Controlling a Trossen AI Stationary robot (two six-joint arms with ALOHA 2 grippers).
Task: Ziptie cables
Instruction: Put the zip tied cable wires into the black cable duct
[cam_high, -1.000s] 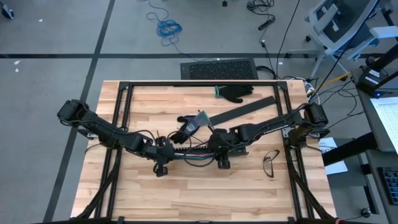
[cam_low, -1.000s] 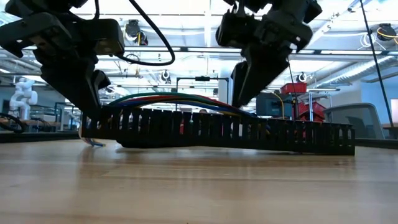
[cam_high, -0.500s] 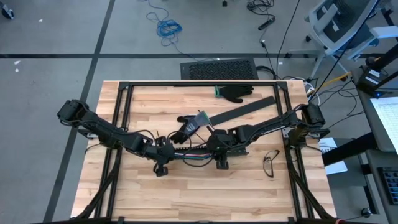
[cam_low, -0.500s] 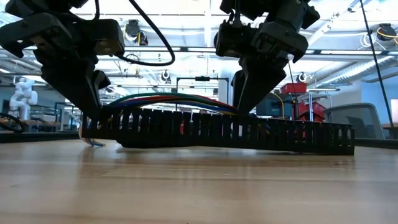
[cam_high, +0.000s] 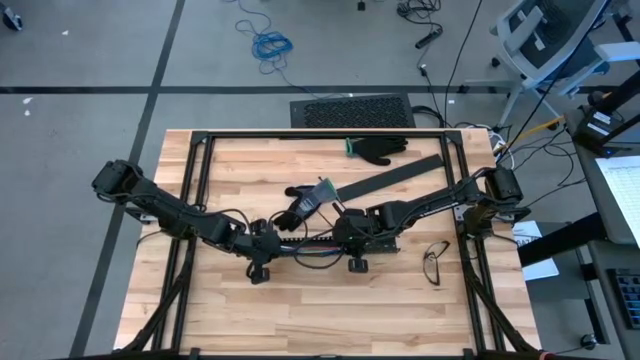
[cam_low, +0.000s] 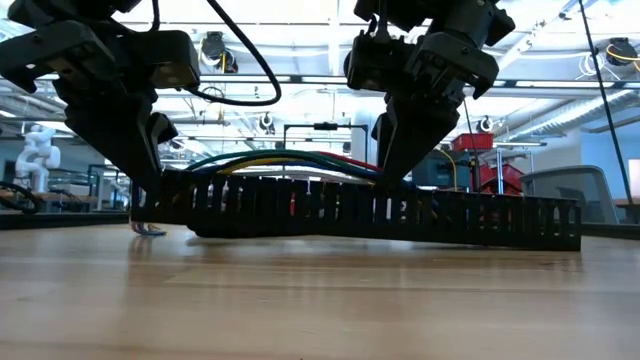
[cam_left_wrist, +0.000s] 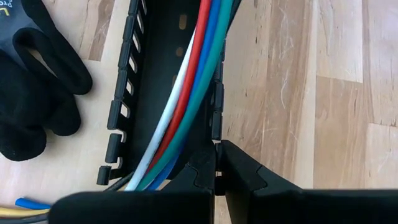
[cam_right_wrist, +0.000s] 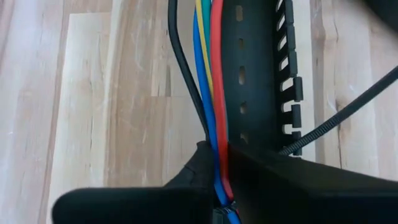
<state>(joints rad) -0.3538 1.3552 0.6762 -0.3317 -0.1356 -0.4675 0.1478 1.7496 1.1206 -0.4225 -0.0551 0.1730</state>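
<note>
The cables (cam_low: 285, 160) ran along the black slotted channel (cam_low: 470, 218) at mid-table, arching just above its wall. The right gripper (cam_right_wrist: 219, 167) was clenched on the blue and red strands beside the channel; the left gripper (cam_left_wrist: 216, 163) was pinched on the channel's wall at the other end. A black glove (cam_left_wrist: 34, 93) lay beside the channel

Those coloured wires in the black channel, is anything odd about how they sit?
Yes. The cables arch up above the slotted channel rather than lying flat inside, and at the right pincer several run outside its wall.
</note>
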